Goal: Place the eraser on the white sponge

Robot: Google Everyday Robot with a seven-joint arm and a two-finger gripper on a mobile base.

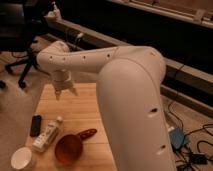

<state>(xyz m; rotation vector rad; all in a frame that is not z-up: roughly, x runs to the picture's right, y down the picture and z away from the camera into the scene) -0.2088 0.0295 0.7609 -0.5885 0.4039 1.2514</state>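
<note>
While the one white, smooth-shelled robot arm (130, 75) reached in from the near right, we counted a single gripper (66, 93) at its end, over the far left part of the pale wooden tabletop (85, 110). Its two short fingers (58, 95) stood spread apart with nothing between them. A row of small dark holes ran along the arm's rounded casing.

We counted four loose things on the left half of the table. One small black oblong eraser (36, 125) with rounded ends lay flat near the left edge. It was nearer to us than the gripper and well apart from it. Just to its right lay one white plastic tube (48, 134), slanted, with its cap toward the far side. The tube carried a label, but we could read no writing on it. One dark-red scoop (68, 149) with a round, glossy bowl sat right of the tube, its short handle pointing to the far right. One round white cup (22, 158) stood at the near left corner, open side up.

We could not see the white sponge, since the arm's bulk covered the right part of the table.

Beyond the table on the far left stood one black office chair (22, 70) on a star-shaped base. Dark cables (197, 157) lay tangled on the floor at the near right.
</note>
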